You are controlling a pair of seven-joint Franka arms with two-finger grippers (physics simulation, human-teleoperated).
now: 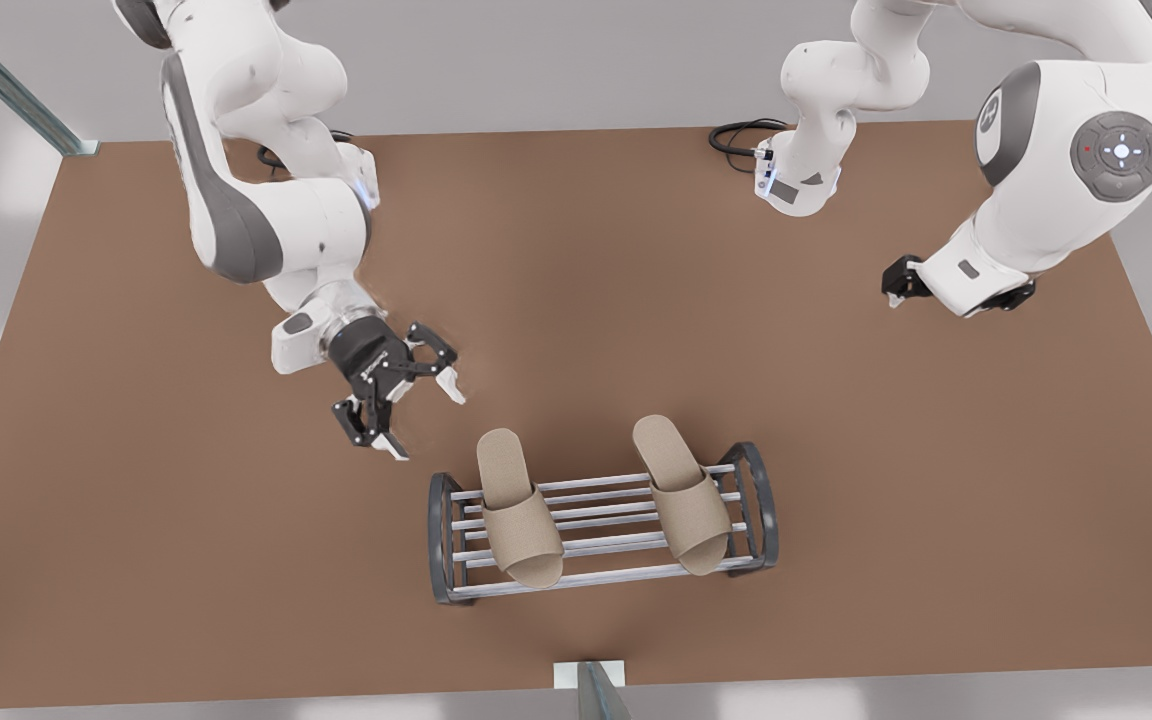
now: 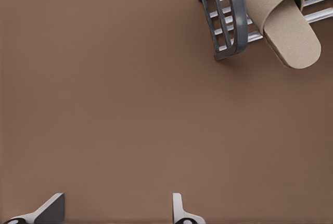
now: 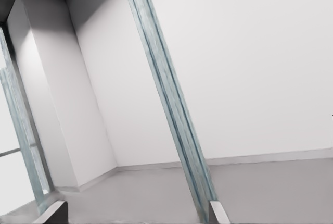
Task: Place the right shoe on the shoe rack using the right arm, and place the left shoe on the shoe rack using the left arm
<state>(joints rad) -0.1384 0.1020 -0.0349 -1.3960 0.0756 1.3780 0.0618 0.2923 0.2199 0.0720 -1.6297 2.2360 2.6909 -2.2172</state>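
Left pincer sits over bare tabletop, fingers spread wide, nothing between them. In the left wrist view its two fingertips stand well apart over brown surface.

From that pincer, in the front view, the shoe rack lies at about 4 o'clock, near but not touching; the closest dark end frame is just past the lower fingertip. The slipper nearest this pincer lies across the silver bars, heel hanging over the near rail, toe at the far one. In the left wrist view this slipper overhangs the rack's long side.

Second slipper lies on the rack's other half, beside the far end frame, slightly angled.

Right pincer is well apart from the rack, at about 2 o'clock from it, near the tabletop's edge. In the right wrist view its fingertips are spread, empty, pointed at a white wall and a glass-green post.
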